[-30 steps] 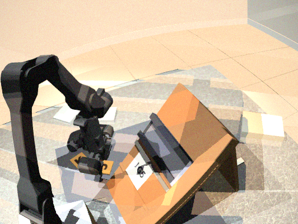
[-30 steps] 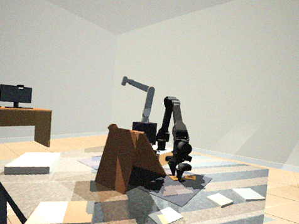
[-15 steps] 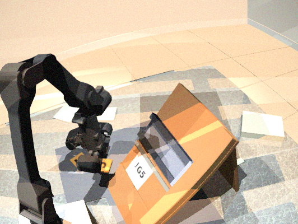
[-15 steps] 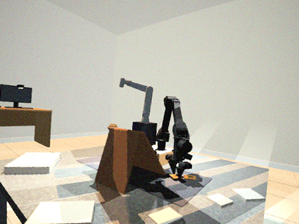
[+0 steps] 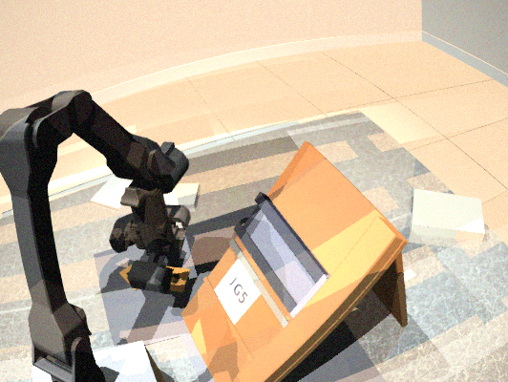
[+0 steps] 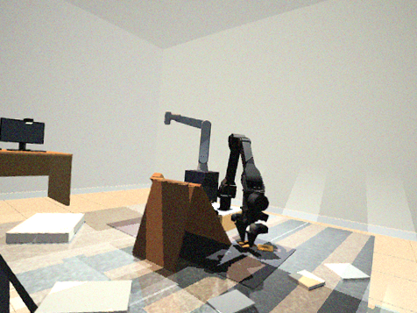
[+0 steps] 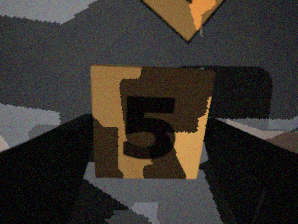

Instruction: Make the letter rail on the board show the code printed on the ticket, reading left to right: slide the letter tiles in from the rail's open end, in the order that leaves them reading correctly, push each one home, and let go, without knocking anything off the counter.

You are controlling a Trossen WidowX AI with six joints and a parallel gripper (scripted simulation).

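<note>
The tile marked 5 [image 7: 107, 90] [image 5: 179, 274] [image 6: 243, 245] lies face up on the mat, between the fingers of my gripper [image 7: 149, 124]. The gripper is shut on it. A second orange tile [image 7: 187, 25] [image 5: 126, 276] [image 6: 265, 248] lies close by; only its corner shows in the wrist view and its marking is not readable. The orange sloped board [image 5: 325, 191] [image 6: 162, 227] stands beside the gripper. Its ticket [image 5: 235, 310] appears to read JG5. The dark-edged rail [image 5: 298, 241] above the ticket holds no visible tile. I cannot make out a third tile.
Pale flat blocks lie around: one behind the board [image 5: 448, 210], one behind the arm [image 5: 186, 195], and one near the arm's base [image 5: 125, 360]. Other slabs [image 6: 47, 227] [image 6: 90, 297] lie near the counter's edge. The dark mat [image 6: 280, 253] lies under the gripper.
</note>
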